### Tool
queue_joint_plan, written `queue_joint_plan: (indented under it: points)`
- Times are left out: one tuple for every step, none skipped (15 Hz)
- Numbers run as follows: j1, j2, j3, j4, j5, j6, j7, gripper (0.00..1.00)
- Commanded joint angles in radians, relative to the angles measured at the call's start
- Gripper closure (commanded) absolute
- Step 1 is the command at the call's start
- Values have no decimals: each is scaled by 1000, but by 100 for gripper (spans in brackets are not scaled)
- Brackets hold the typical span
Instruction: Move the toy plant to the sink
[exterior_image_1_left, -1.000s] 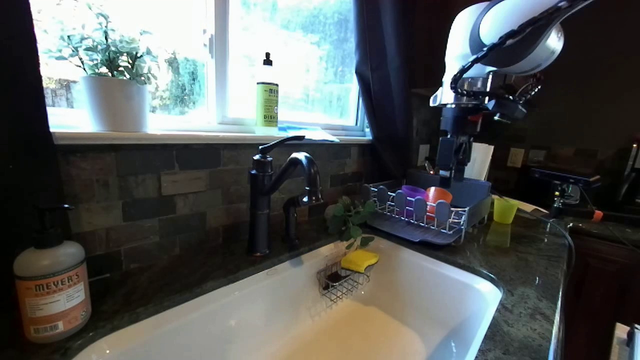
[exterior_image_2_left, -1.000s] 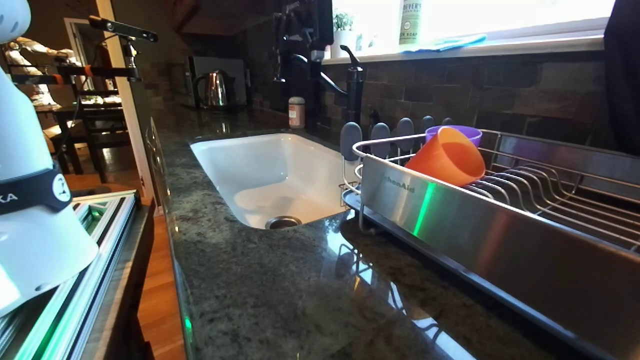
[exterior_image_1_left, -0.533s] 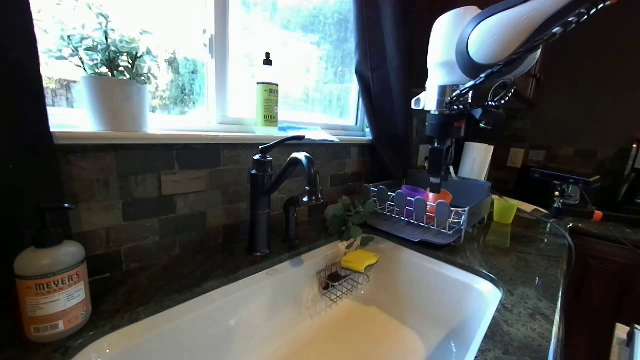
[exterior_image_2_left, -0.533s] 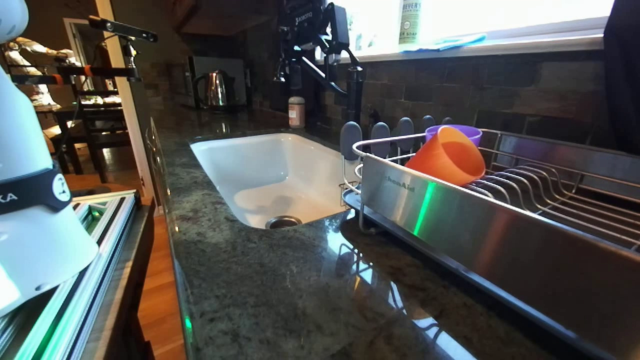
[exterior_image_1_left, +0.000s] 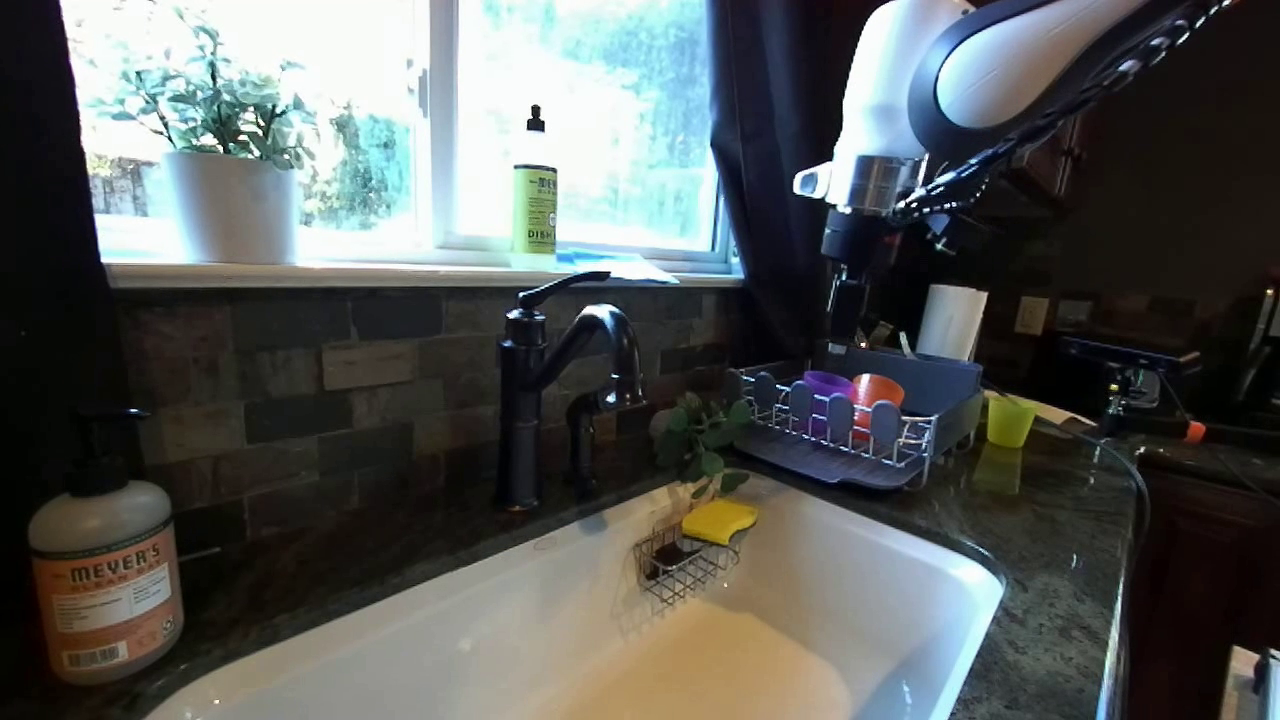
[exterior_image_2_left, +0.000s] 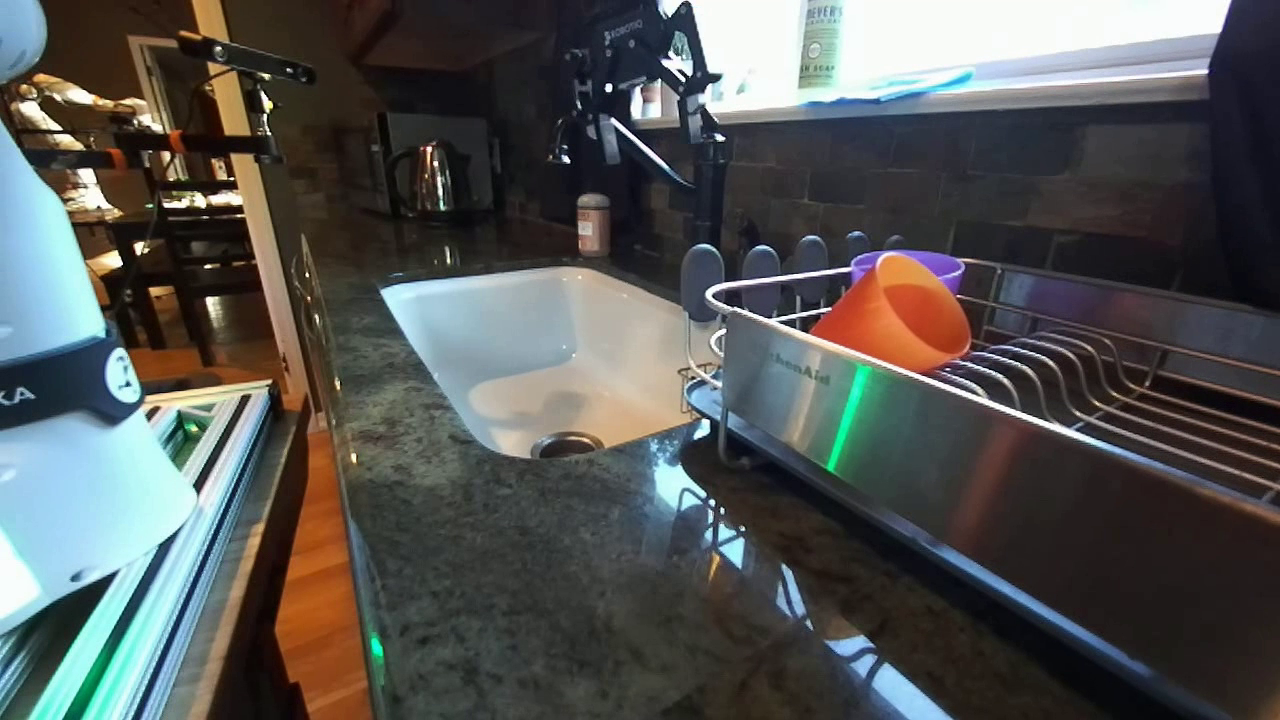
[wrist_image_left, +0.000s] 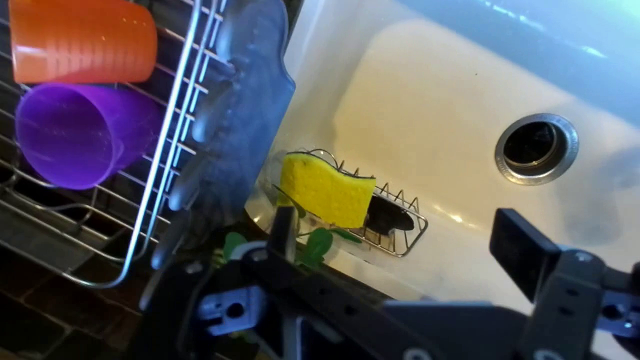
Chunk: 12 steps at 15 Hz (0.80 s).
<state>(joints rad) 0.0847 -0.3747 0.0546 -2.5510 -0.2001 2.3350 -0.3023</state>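
Observation:
The toy plant (exterior_image_1_left: 705, 440), a sprig of dark green leaves, stands at the back corner of the sink (exterior_image_1_left: 870, 575), between faucet and dish rack, with lower leaves overhanging the rim. In the wrist view some leaves (wrist_image_left: 318, 243) show beside and beneath the left finger; the rest is covered. My gripper (wrist_image_left: 400, 232) is open, fingers wide apart, nothing between them, and looks down on the white basin and plant from above. In an exterior view the gripper (exterior_image_2_left: 655, 140) hangs well above counter height; it is also seen as a dark gripper (exterior_image_1_left: 840, 335) beyond the rack. The plant is hidden there, behind the rack.
A yellow sponge (wrist_image_left: 325, 192) sits in a wire caddy (wrist_image_left: 415, 237) on the sink wall, right by the leaves. The dish rack (exterior_image_2_left: 1000, 470) holds an orange cup (wrist_image_left: 85, 42) and a purple cup (wrist_image_left: 65, 135). A tall dark faucet (exterior_image_1_left: 520, 420) rises behind the sink.
The arm has swung left in an exterior view, and its gripper has turned so both spread fingers now show side by side. Plant, sponge and cups have stayed put.

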Motion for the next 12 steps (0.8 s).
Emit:
queue_joint_plan:
  points:
    - [37, 98, -39, 36, -8, 56, -183, 0]
    - [42, 117, -53, 41, -3, 66, -247, 0]
    - [39, 147, -75, 49, 0, 77, -323, 0]
    - [38, 171, -88, 58, 0, 77, -388, 0]
    - [28, 211, -101, 77, -4, 79, -456, 0]
    - [17, 249, -103, 103, -19, 72, -508, 0]
    - [9, 286, -101, 129, -34, 71, -554, 0]
    - [-1, 318, -90, 157, -68, 69, -574, 0]
    - [-8, 344, -73, 179, -119, 83, -568, 0]
    - [-12, 365, -63, 198, -171, 96, -563, 0]
    - [-14, 379, -52, 202, -242, 135, -522, 0]
    - [-16, 386, -47, 204, -307, 176, -493, 0]
